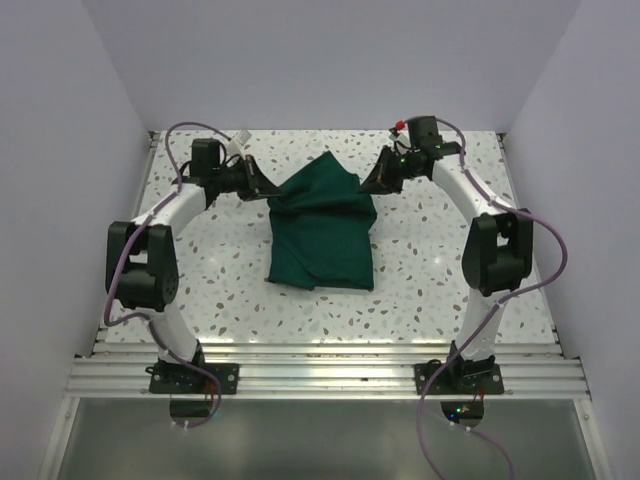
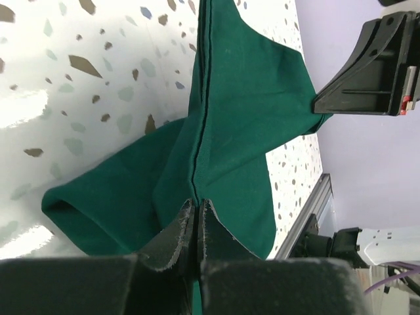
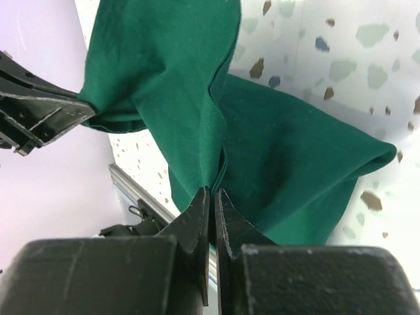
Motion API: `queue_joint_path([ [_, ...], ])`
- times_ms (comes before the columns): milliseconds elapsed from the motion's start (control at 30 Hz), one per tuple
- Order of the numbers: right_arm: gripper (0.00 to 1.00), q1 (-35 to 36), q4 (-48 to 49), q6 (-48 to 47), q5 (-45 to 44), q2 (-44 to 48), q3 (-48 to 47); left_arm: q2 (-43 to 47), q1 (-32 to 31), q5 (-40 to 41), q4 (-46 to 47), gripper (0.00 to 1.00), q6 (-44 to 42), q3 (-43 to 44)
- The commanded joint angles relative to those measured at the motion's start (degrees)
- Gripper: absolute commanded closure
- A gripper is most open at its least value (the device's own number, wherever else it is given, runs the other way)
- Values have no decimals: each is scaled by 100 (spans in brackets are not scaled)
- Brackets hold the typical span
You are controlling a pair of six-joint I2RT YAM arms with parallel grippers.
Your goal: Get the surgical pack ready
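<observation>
On the speckled table [image 1: 430, 270] the dark green cloth [image 1: 322, 235] lies centred, its sides clamped by our left gripper [image 1: 264, 190] and right gripper [image 1: 371, 184], and we should pull evenly so it stays taut.

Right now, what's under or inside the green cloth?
The left gripper and right gripper pinch the green cloth at its sides. Around it only the speckled table shows. Whatever lies under or inside the folds is covered.

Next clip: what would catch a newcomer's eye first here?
The dark green cloth stands out, bunched at the middle of the speckled table. The left tool and right tool are each shut on the cloth short of its far end, one from each side, and the fabric is drawn taut between them.
</observation>
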State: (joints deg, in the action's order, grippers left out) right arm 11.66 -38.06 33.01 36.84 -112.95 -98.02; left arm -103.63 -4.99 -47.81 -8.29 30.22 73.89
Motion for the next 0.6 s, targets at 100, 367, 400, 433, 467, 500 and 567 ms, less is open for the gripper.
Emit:
queue_joint_path([
  [100,100,-23,-87,-154,34,809,546,686,-256,17,-137,100,-306,-497],
  [367,100,90,-263,-506,51,1125,1609,1020,-318,386,-339,100,-455,-1244],
  [400,100,160,-263,-585,51,1169,1723,1047,-318,491,-357,100,-447,-1306],
  [433,100,205,-280,-629,43,1248,1916,1073,-318,518,-392,100,-438,-1359],
  [467,100,266,-324,-682,25,1275,2005,1117,-318,545,-392,100,-438,-1438],
  [500,100,284,-351,-761,8,1319,2084,1135,-318,588,-427,100,-455,-1465],
  [567,99,328,-360,-805,34,1398,2339,1214,-318,685,-524,100,-455,-1561],
])
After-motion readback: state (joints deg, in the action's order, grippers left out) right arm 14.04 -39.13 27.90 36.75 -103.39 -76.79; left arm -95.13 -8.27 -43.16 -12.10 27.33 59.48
